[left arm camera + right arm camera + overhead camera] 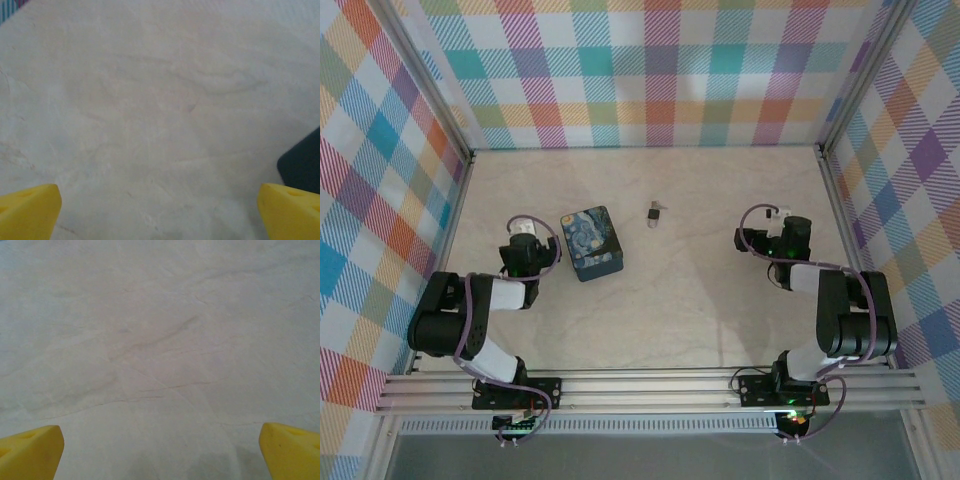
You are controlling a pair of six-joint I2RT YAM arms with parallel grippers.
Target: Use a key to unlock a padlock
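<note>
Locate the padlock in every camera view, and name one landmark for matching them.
Top external: padlock lies near the centre of the tabletop.
Left wrist: no padlock; a dark corner, likely the tin box, at the right edge above a yellow finger.
Right wrist: pale marbled tabletop ahead of yellow fingers.
Shared landmark: that marbled tabletop.

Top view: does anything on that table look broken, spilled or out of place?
Nothing stands out. The padlock sits slightly askew on the table. The left tool and right tool hang open and empty.
</note>
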